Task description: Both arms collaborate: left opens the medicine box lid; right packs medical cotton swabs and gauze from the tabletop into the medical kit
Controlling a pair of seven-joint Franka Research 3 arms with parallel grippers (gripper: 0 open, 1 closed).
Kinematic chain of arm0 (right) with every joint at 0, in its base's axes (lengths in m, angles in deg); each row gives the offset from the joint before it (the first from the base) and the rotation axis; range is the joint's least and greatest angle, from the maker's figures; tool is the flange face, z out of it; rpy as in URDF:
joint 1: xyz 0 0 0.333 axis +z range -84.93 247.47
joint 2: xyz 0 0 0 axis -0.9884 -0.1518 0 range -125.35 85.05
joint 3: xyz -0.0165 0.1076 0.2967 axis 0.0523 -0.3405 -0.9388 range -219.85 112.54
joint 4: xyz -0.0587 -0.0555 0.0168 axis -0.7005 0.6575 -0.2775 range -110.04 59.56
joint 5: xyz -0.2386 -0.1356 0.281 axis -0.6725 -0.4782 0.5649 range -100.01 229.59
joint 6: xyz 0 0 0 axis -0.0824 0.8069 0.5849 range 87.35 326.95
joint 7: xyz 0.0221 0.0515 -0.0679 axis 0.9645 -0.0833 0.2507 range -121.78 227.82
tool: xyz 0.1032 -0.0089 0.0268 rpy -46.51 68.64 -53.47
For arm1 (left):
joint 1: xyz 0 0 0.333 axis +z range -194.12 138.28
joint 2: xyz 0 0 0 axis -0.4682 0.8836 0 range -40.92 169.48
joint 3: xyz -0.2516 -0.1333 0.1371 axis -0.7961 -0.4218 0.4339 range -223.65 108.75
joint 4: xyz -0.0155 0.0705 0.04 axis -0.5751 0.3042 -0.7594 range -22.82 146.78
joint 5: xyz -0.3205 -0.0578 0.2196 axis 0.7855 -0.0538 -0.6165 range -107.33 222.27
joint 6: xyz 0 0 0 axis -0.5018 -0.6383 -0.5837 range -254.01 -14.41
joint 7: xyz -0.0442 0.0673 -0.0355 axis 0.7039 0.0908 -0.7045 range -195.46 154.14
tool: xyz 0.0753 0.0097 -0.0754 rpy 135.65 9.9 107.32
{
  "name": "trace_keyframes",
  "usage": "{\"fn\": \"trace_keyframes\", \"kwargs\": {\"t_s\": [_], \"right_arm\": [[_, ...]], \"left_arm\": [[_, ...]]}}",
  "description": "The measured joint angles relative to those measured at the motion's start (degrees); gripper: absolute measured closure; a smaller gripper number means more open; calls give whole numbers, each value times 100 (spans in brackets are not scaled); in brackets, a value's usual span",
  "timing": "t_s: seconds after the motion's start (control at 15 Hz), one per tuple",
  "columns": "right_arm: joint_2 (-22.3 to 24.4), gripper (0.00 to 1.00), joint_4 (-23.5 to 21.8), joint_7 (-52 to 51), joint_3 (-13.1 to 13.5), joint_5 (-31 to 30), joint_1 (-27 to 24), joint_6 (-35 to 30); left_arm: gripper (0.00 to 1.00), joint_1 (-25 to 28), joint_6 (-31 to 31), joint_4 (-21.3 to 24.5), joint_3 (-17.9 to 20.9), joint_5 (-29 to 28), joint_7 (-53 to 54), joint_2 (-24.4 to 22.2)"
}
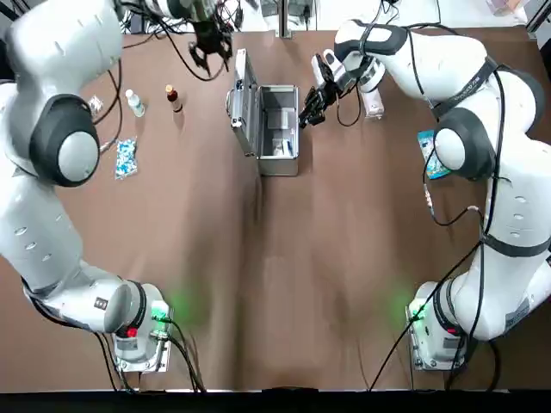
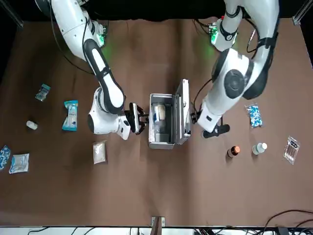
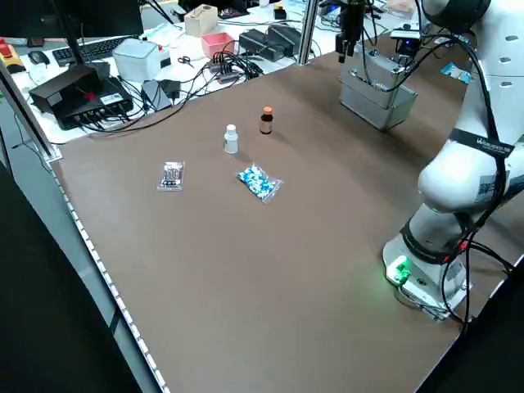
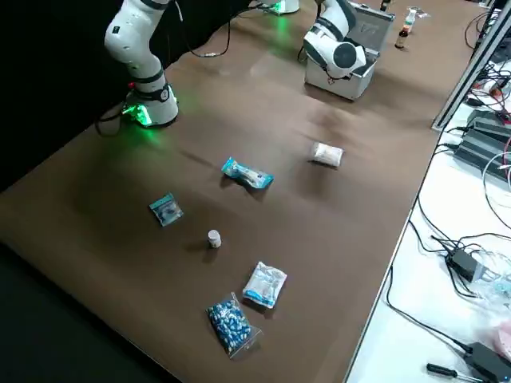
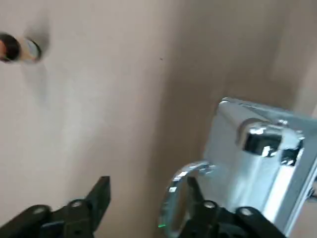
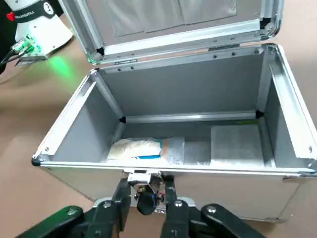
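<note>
"What did the top view show?"
"The ribbed silver aluminium case [image 1: 279, 142] stood open, its long axis running away from the robot. Its rigid metal lid [image 1: 244, 105] stood raised on the left-arm side. The left gripper [image 1: 210, 67] hovered near the lid's far end; the right gripper [image 1: 305, 117] was beside the case's opposite long wall."

"And the front view?"
"Right of the case, by the robot's sides, lay the soft white gauze packet [image 2: 99, 152] and, farther out, the flat, glossy blue swab packet [image 2: 70, 115]. Both long axes ran roughly along the case's."

"The left side view?"
"A smooth white bottle [image 3: 231, 139] stood upright, well apart from the case."

"The right side view?"
"The gauze lay nearer the case than the swabs, its wrapper puffy and rectangular."

"The left wrist view?"
"Fingers spread apart, one tip close by a curved chrome handle [image 5: 171, 198] on the case."

"The right wrist view?"
"Fingers apart, either side of a metal latch [image 6: 144, 177] on the case wall. Inside the case's smooth grey interior lay a white packet [image 6: 134, 148]."
</note>
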Motion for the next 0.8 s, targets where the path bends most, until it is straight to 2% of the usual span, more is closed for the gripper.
{"fn": "trace_keyframes", "kwargs": {"t_s": [0.13, 0.27, 0.33, 0.4, 0.47, 0.8], "right_arm": [[1, 63, 5, -1, 1, -13, 0, -22], [14, 52, 8, -10, 8, -62, -4, -83], [31, 52, 27, -15, 16, -85, -18, -79], [58, 45, 65, -16, 23, -127, -47, -78], [124, 38, 158, -17, 34, -283, -152, -150], [404, 35, 427, 3, 52, -1038, -631, -482]], "left_arm": [[17, 336, 279, -47, -4, 0, 628, -180], [14, 589, 436, -53, 1, 0, 1001, -378], [7, 649, 488, -54, 8, 0, 1081, -463], [1, 701, 550, -56, 7, -1, 1094, -546], [0, 798, 701, -72, 6, -34, 1109, -690], [0, 1013, 1264, -279, 16, -207, 1567, -1013]]}}
